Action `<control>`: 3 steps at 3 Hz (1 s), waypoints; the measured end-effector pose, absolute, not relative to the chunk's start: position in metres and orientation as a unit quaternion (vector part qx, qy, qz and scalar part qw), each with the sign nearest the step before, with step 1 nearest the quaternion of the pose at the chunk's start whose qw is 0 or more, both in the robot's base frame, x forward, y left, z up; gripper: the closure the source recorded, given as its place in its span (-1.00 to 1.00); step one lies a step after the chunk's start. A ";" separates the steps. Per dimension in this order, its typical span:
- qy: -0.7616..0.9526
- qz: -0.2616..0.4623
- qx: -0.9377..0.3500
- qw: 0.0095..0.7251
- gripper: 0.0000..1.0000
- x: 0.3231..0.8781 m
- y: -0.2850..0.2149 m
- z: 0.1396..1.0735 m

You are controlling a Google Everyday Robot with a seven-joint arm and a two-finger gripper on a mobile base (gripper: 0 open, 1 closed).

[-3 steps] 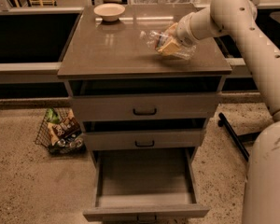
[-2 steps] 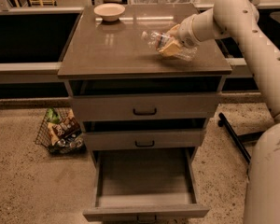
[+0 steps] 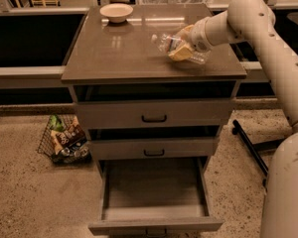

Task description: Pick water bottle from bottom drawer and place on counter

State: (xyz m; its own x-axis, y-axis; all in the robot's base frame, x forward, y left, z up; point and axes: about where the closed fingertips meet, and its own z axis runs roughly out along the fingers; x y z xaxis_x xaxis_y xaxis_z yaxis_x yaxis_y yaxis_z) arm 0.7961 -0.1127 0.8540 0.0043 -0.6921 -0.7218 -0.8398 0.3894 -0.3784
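The water bottle (image 3: 165,44) lies tilted on its side at the right part of the counter (image 3: 114,53), cap pointing left. My gripper (image 3: 183,47) is opening around the bottle's middle, its pale yellow fingers (image 3: 181,53) over the label. I cannot tell whether the bottle touches the counter. The arm reaches in from the right. The bottom drawer (image 3: 154,188) is pulled out below, and its grey floor shows bare.
A shallow cream bowl (image 3: 116,12) stands at the counter's back left. The two upper drawers (image 3: 154,115) are closed or nearly so. A wire basket of packets (image 3: 64,140) sits on the floor at the left. My base (image 3: 288,192) stands at the right.
The gripper and bottle have barely moved; they are still at the counter's right side.
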 end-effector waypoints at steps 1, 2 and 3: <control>0.702 0.081 -0.544 0.453 -1.00 0.796 -0.114 0.853; 0.702 0.077 -0.542 0.455 -1.00 0.797 -0.115 0.852; 0.702 0.074 -0.541 0.457 -1.00 0.797 -0.115 0.853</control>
